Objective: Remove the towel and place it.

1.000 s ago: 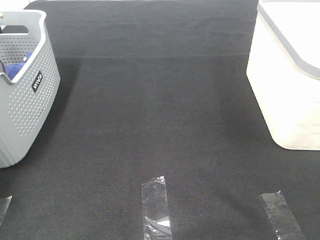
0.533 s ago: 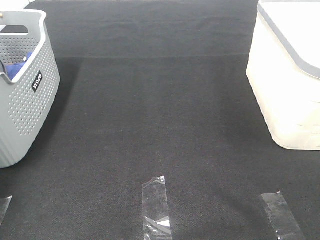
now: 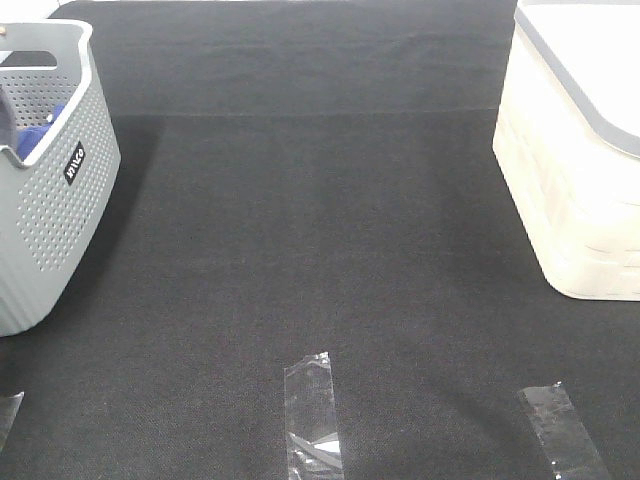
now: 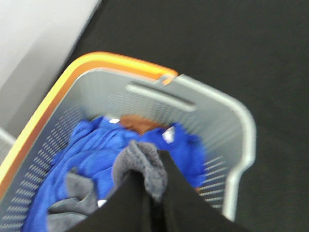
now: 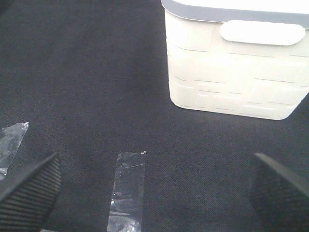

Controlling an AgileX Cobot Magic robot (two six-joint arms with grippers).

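In the left wrist view my left gripper [image 4: 152,169] hangs over the grey perforated basket [image 4: 231,125], its black fingers [image 4: 186,203] shut on a bunched fold of the slate-grey towel [image 4: 140,159]. The fold is pulled up above the bright blue cloth [image 4: 96,150]; more of the towel lies lower in the basket [image 4: 72,203]. In the exterior view the basket [image 3: 60,200] stands at the far left with blue cloth [image 3: 38,130] showing; neither gripper shows there. My right gripper [image 5: 154,188] is open and empty, low over the black mat.
A white bin [image 3: 570,180] with a grey rim stands at the right, also in the right wrist view [image 5: 231,72]. Clear tape strips [image 3: 312,410] [image 3: 560,425] lie on the mat near the front. An orange rim [image 4: 72,82] edges the basket's far side. A brown item [image 4: 140,123] lies under the blue cloth.
Almost nothing differs in the exterior view; a slate-grey sliver now shows inside the basket at the picture's left edge.
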